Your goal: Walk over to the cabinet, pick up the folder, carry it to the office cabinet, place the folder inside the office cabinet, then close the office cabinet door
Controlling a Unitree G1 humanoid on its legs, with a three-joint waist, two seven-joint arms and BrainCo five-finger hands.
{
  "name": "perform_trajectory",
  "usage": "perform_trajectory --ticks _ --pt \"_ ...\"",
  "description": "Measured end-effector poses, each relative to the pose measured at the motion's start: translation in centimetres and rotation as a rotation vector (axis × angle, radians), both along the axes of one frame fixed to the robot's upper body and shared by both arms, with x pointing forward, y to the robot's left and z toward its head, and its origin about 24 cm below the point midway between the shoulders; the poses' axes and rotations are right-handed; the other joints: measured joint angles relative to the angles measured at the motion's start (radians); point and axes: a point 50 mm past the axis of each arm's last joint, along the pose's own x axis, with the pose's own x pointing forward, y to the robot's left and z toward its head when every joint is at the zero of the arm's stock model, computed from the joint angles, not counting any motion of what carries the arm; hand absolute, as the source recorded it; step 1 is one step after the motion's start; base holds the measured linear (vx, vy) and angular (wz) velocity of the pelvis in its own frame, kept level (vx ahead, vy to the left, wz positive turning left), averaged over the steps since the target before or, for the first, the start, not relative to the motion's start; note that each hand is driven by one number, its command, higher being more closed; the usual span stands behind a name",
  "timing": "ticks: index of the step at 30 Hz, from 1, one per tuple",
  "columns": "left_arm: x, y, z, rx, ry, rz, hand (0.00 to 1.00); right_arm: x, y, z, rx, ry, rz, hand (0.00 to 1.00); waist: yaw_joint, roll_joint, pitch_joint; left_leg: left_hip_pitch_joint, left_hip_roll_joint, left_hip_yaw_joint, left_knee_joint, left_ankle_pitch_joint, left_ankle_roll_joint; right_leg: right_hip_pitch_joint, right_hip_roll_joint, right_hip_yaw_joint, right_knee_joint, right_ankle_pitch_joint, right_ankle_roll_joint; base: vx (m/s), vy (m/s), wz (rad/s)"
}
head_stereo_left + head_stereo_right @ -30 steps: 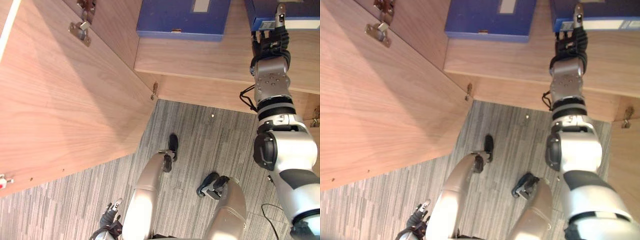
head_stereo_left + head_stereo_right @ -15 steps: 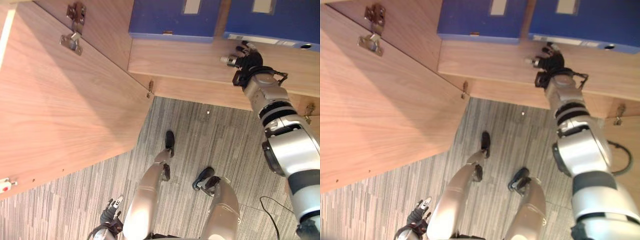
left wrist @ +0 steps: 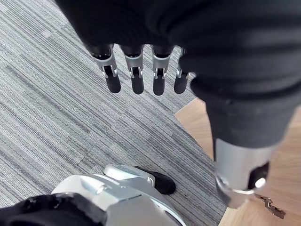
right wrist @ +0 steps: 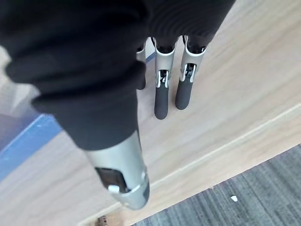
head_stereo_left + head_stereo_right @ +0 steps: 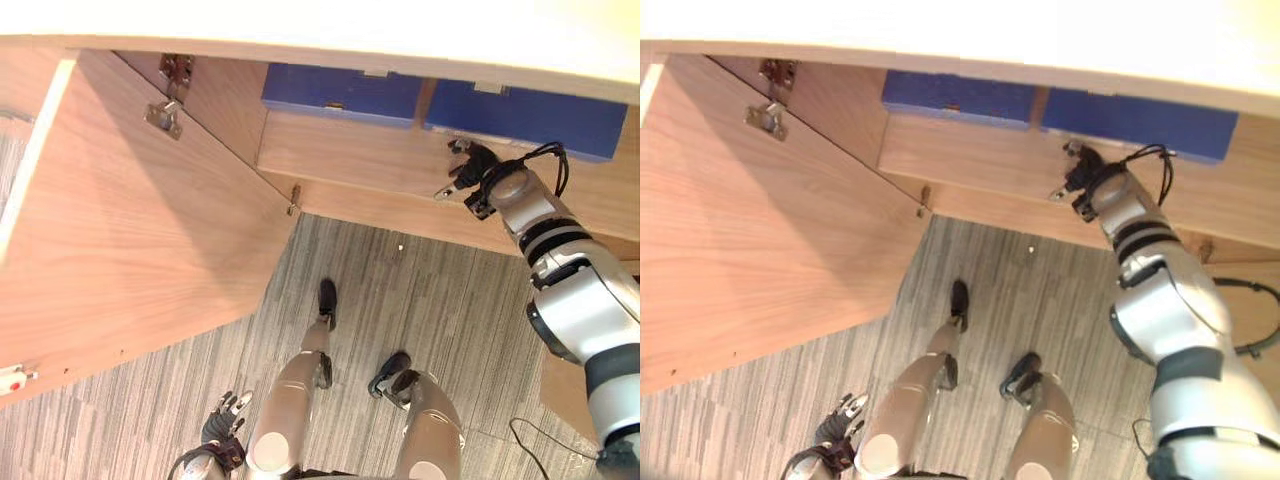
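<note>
Blue folder lies on wooden cabinet shelf, second blue folder alongside on same shelf. Right hand at shelf front near folder, fingers straight, holding nothing. Open cabinet door left of shelf. Left hand low over grey carpet below shelf, fingers straight, empty.

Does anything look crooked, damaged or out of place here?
Nothing stands out. The left folder and right folder sit side by side on the shelf, the door stands open, the right hand hovers open. A white speck lies on the carpet.
</note>
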Motion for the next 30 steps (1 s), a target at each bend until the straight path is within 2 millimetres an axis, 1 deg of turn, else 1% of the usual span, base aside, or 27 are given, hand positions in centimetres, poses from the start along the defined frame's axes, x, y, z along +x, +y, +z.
perform_trajectory --ticks 1,3,5,6,7,9,10,11,12,13,14,15,16,17,18,19,20,21,22,23,24,25,26,27,28,29,30 --pt "0.0 0.1 0.0 0.002 -0.001 0.001 0.00 0.0 0.0 -0.4 -0.004 0.009 0.000 0.00 0.000 -0.003 -0.003 0.004 0.001 0.001 -0.001 0.000 0.000 0.006 0.003 0.000 -0.006 0.002 0.000 0.07 -0.090 -0.02" --pt "-0.1 0.2 0.1 0.009 -0.005 -0.004 0.00 -0.3 -0.1 -2.1 0.038 0.047 -0.018 0.00 0.002 -0.009 -0.006 0.036 0.011 0.005 -0.012 0.000 -0.001 0.045 0.022 -0.005 -0.041 0.020 0.003 0.08 -0.093 -0.10" --pt "-0.1 0.2 0.1 0.011 -0.005 -0.004 0.00 -0.4 0.0 -2.9 0.075 0.060 -0.022 0.00 0.001 -0.010 -0.006 0.047 0.014 0.006 -0.014 0.000 -0.001 0.062 0.029 -0.008 -0.055 0.025 0.003 0.05 -0.063 -0.07" --pt "-0.1 0.2 0.2 0.013 -0.007 -0.007 0.00 -0.6 0.2 -4.0 0.101 0.080 -0.021 0.00 -0.001 -0.011 -0.007 0.062 0.015 0.009 -0.014 0.000 -0.001 0.079 0.030 -0.008 -0.062 0.028 0.005 0.02 -0.046 -0.04" --pt "-0.1 0.2 0.2 0.014 -0.007 -0.009 0.00 -0.7 0.4 -4.4 0.117 0.085 -0.022 0.00 -0.002 -0.012 -0.008 0.067 0.015 0.009 -0.014 0.000 -0.001 0.085 0.031 -0.008 -0.065 0.030 0.005 0.02 -0.057 -0.06" --pt "-0.1 0.4 0.1 0.014 -0.006 0.001 0.00 -1.0 1.5 -6.7 0.179 0.121 -0.012 0.00 -0.003 -0.022 -0.018 0.087 0.018 0.013 -0.015 0.000 -0.002 0.110 0.038 -0.008 -0.081 0.036 0.006 0.02 -0.060 -0.06" --pt "-0.2 0.5 0.1 0.018 -0.003 0.001 0.00 -1.5 2.4 -8.7 0.209 0.157 -0.003 0.00 -0.002 -0.028 -0.022 0.107 0.025 0.017 -0.015 -0.003 -0.003 0.135 0.049 -0.009 -0.100 0.044 0.006 0.03 -0.066 -0.12" --pt "-0.3 0.7 0.1 0.025 0.003 0.004 0.00 -2.1 3.7 -10.9 0.267 0.199 0.006 0.00 -0.001 -0.039 -0.035 0.121 0.032 0.027 -0.014 -0.010 -0.006 0.156 0.060 -0.007 -0.118 0.051 0.004 0.03 -0.047 -0.13" --pt "-0.4 0.8 0.0 0.028 0.006 0.006 0.00 -2.5 4.3 -12.2 0.297 0.229 0.011 0.00 -0.001 -0.044 -0.041 0.131 0.037 0.039 -0.012 -0.018 -0.008 0.169 0.066 -0.008 -0.128 0.054 0.005 0.03 -0.034 -0.19" --pt "-0.5 1.0 0.0 0.041 0.014 0.007 0.00 -3.9 5.8 -15.3 0.326 0.310 0.030 0.00 0.000 -0.061 -0.053 0.146 0.045 0.054 -0.001 -0.034 -0.004 0.192 0.076 -0.002 -0.147 0.061 0.005 0.03 -0.026 -0.18" --pt "-0.6 1.2 -0.1 0.047 0.025 0.010 0.00 -5.3 7.0 -17.9 0.364 0.380 0.036 0.00 0.000 -0.069 -0.058 0.157 0.053 0.060 0.018 -0.049 -0.003 0.218 0.087 0.000 -0.169 0.070 0.005 0.05 -0.040 -0.28" --pt "-0.7 1.4 -0.3 0.048 0.037 0.020 0.00 -7.5 8.9 -21.2 0.442 0.469 0.034 0.00 0.000 -0.076 -0.063 0.170 0.068 0.069 0.055 -0.076 -0.001 0.254 0.104 0.007 -0.204 0.084 0.005 0.06 -0.042 -0.30" --pt "-0.9 1.4 -0.4 0.052 0.047 0.026 0.00 -9.4 10.3 -23.6 0.507 0.537 0.026 0.00 0.000 -0.079 -0.069 0.171 0.081 0.081 0.096 -0.102 0.000 0.276 0.117 0.017 -0.227 0.094 0.003 0.06 -0.040 -0.48" --pt "-1.0 1.5 -0.5 0.053 0.055 0.039 0.00 -11.3 11.8 -25.5 0.575 0.596 0.017 0.00 0.002 -0.083 -0.072 0.171 0.102 0.101 0.146 -0.134 -0.001 0.293 0.133 0.038 -0.248 0.106 0.000 0.04 -0.031 -0.68" --pt "-1.2 1.5 -0.7 0.050 0.065 0.055 0.00 -13.9 13.4 -27.6 0.685 0.660 -0.021 0.00 0.001 -0.082 -0.073 0.169 0.135 0.118 0.228 -0.182 -0.002 0.318 0.155 0.066 -0.271 0.119 -0.004 0.01 -0.026 -0.74" --pt "-1.2 1.4 -0.8 0.046 0.070 0.062 0.00 -15.2 13.9 -28.6 0.737 0.688 -0.049 0.00 0.001 -0.082 -0.074 0.169 0.152 0.125 0.272 -0.209 -0.005 0.331 0.166 0.083 -0.276 0.122 -0.006 -0.01 -0.026 -0.79" --pt "-1.5 1.5 -0.9 0.053 0.086 0.068 0.00 -17.9 14.4 -30.5 0.815 0.749 -0.118 0.00 -0.002 -0.082 -0.088 0.171 0.187 0.134 0.350 -0.258 -0.009 0.353 0.185 0.107 -0.280 0.122 -0.007 -0.06 -0.019 -0.71" --pt "-1.9 1.6 -1.1 0.066 0.109 0.069 0.00 -20.6 14.0 -32.1 0.890 0.788 -0.223 0.00 -0.008 -0.084 -0.121 0.167 0.205 0.130 0.403 -0.290 -0.020 0.354 0.199 0.128 -0.286 0.124 -0.010 -0.07 -0.007 -0.66" --pt "-2.0 1.5 -1.3 0.065 0.120 0.080 0.00 -21.7 13.5 -32.7 0.929 0.789 -0.283 0.00 -0.010 -0.084 -0.139 0.167 0.214 0.122 0.423 -0.304 -0.024 0.357 0.205 0.138 -0.291 0.126 -0.012 -0.06 0.015 -0.62" --pt "-2.5 1.6 -1.5 0.074 0.143 0.103 0.00 -23.8 12.6 -33.7 0.989 0.781 -0.389 0.00 -0.013 -0.090 -0.171 0.169 0.223 0.112 0.457 -0.338 -0.031 0.362 0.212 0.159 -0.298 0.128 -0.013 0.00 0.044 -0.58" --pt "-2.7 1.6 -1.7 0.092 0.165 0.113 0.00 -25.8 11.2 -34.4 1.058 0.745 -0.519 0.00 -0.030 -0.089 -0.206 0.172 0.225 0.101 0.479 -0.366 -0.037 0.370 0.218 0.175 -0.310 0.134 -0.011 0.02 0.055 -0.50" --pt "-2.9 1.7 -1.8 0.097 0.178 0.121 0.00 -26.6 10.6 -34.7 1.084 0.717 -0.579 0.00 -0.037 -0.090 -0.221 0.180 0.224 0.102 0.480 -0.372 -0.040 0.381 0.219 0.181 -0.327 0.141 -0.010 0.05 0.079 -0.47" --pt "-3.3 1.8 -2.0 0.106 0.201 0.136 0.00 -27.4 9.6 -34.8 1.126 0.657 -0.668 0.00 -0.050 -0.104 -0.249 0.209 0.212 0.112 0.445 -0.370 -0.040 0.396 0.219 0.207 -0.363 0.162 -0.004 0.08 0.105 -0.46" --pt "-3.6 2.0 -2.1 0.118 0.219 0.144 0.00 -28.2 8.8 -35.1 1.174 0.607 -0.767 0.00 -0.060 -0.114 -0.274 0.256 0.187 0.133 0.376 -0.353 -0.041 0.422 0.213 0.230 -0.423 0.195 0.006 0.09 0.116 -0.49" --pt "-3.7 2.1 -2.1 0.120 0.226 0.145 0.00 -28.7 8.3 -35.2 1.194 0.589 -0.818 0.00 -0.062 -0.123 -0.289 0.279 0.170 0.146 0.333 -0.337 -0.039 0.431 0.207 0.241 -0.453 0.210 0.011 0.11 0.138 -0.47" --pt "-3.5 2.0 -2.2 0.136 0.236 0.133 0.00 -30.0 7.5 -35.6 1.207 0.559 -0.914 0.00 -0.065 -0.132 -0.314 0.328 0.140 0.174 0.240 -0.303 -0.032 0.448 0.196 0.265 -0.507 0.241 0.019 0.09 0.116 -0.39" --pt "-3.4 1.8 -2.3 0.142 0.242 0.123 0.00 -30.6 7.1 -35.7 1.210 0.549 -0.958 0.00 -0.069 -0.134 -0.321 0.350 0.124 0.188 0.200 -0.289 -0.028 0.453 0.189 0.276 -0.526 0.253 0.023 0.11 0.157 -0.52"
